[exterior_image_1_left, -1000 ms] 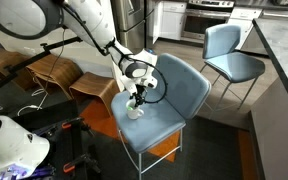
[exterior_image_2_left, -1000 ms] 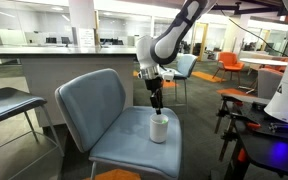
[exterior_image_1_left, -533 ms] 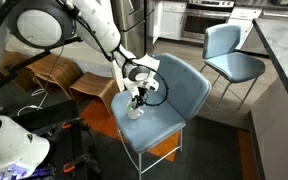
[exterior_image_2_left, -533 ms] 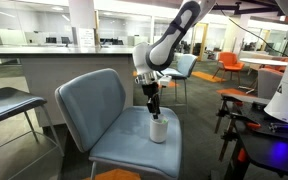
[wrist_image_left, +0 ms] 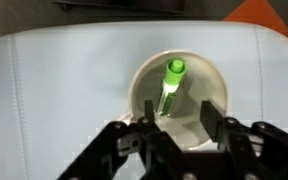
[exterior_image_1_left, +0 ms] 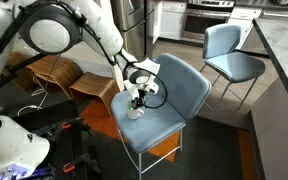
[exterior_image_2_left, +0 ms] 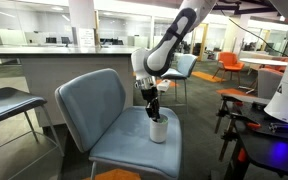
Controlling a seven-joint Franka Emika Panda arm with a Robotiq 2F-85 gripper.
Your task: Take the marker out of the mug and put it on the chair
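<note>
The white mug (wrist_image_left: 210,82) stands on the seat of the light blue chair (wrist_image_left: 64,90). The green marker (wrist_image_left: 170,88) leans inside it, cap up. My gripper (wrist_image_left: 180,116) is open right over the mug, both fingertips just inside the mug's mouth, and the marker is between them. In both exterior views the gripper (exterior_image_1_left: 137,100) (exterior_image_2_left: 154,108) points down at a slight tilt, its fingertips at the rim of the mug (exterior_image_1_left: 134,113) (exterior_image_2_left: 158,130) on the chair (exterior_image_1_left: 176,92) (exterior_image_2_left: 92,110). The marker is hard to see there.
A second blue chair (exterior_image_1_left: 227,48) with silver legs stands behind. Brown bent-wood chairs (exterior_image_1_left: 54,72) are beside the arm's base. A counter edge (exterior_image_1_left: 282,70) runs along one side. Dark equipment on a stand (exterior_image_2_left: 252,125) is near the seat's front.
The gripper has come down a little closer to the mug and stays open. The mug and marker have not moved.
</note>
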